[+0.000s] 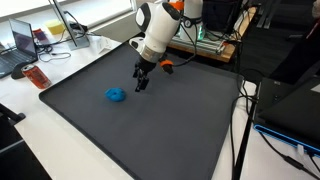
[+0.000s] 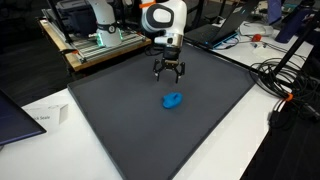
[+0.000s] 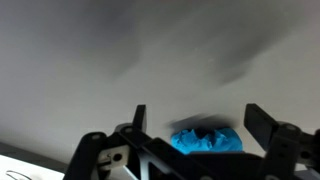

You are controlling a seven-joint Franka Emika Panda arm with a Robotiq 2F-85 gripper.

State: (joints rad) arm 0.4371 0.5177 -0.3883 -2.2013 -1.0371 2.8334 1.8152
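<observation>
A small crumpled blue object (image 1: 116,95) lies on the dark grey mat (image 1: 150,130), also seen as the blue object (image 2: 173,100) in an exterior view. My gripper (image 1: 141,84) hangs a little above the mat, beside the blue object and apart from it; in an exterior view the gripper (image 2: 170,74) is behind it. Its fingers are spread with nothing between them. In the wrist view the blue object (image 3: 205,139) shows low between the two fingertips (image 3: 139,113), blurred, partly hidden by the gripper body.
The mat (image 2: 120,120) covers most of a white table. A laptop (image 1: 22,45), papers and an orange item (image 1: 37,77) sit beside one mat edge. Cables (image 2: 275,75) run along another edge. A rack with equipment (image 2: 95,35) stands behind the arm.
</observation>
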